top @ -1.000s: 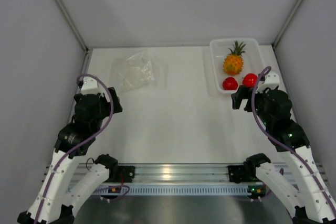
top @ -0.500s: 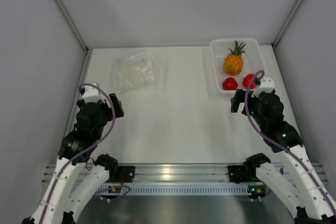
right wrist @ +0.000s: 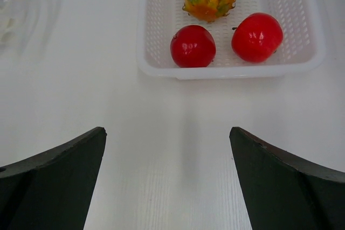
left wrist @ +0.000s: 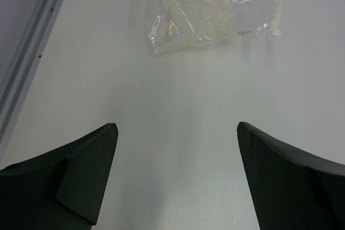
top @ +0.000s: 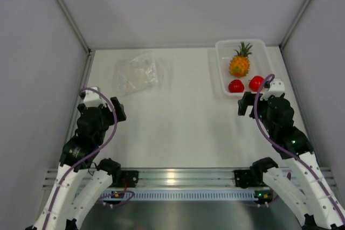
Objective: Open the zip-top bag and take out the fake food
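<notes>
Top external: zip-top bag [top: 136, 74] lies far-left on counter [top: 178, 122], straight ahead of left hand [left wrist: 176, 130] (nearer arm), zip strip [left wrist: 281, 4] on its right edge, running near-far; other toy fruit sits in bin [top: 221, 52] far-right, just past right hand [right wrist: 167, 130]. Both hands open w/ nothing held.

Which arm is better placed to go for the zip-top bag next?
Left. The zip-top bag lies straight ahead of the open left gripper, on that arm's side. The right gripper, also open, faces the white bin holding other toy fruit, far from the bag.
</notes>
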`<state>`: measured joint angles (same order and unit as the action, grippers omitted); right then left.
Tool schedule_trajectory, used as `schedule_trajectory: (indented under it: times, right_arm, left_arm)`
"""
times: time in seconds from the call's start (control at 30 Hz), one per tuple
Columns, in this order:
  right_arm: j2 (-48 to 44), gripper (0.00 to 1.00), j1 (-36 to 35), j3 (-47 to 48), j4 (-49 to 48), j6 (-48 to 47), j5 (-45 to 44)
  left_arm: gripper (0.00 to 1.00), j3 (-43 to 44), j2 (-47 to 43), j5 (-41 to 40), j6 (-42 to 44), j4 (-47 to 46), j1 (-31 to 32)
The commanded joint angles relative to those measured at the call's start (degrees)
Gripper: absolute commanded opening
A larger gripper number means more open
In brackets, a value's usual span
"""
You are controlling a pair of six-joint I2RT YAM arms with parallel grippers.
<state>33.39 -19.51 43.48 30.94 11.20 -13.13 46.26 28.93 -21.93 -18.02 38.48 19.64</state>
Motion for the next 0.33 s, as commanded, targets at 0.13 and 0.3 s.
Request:
schedule_trajectory:
  times: [0.13,0.3]
  right_arm:
    - [-1.31,1.00,-0.80,2.57,-0.44,0.40,-0.76]
    - [-0.69,0.99,-0.71,2.22,-0.53,-0.39,-0.50]
  left_arm:
    - [0.98,-0.29,1.04,-1.18,0.35,-3.76,-0.39]
    - [0.98,-0.21,1.92,-1.27,0.27,-3.67,-0.48]
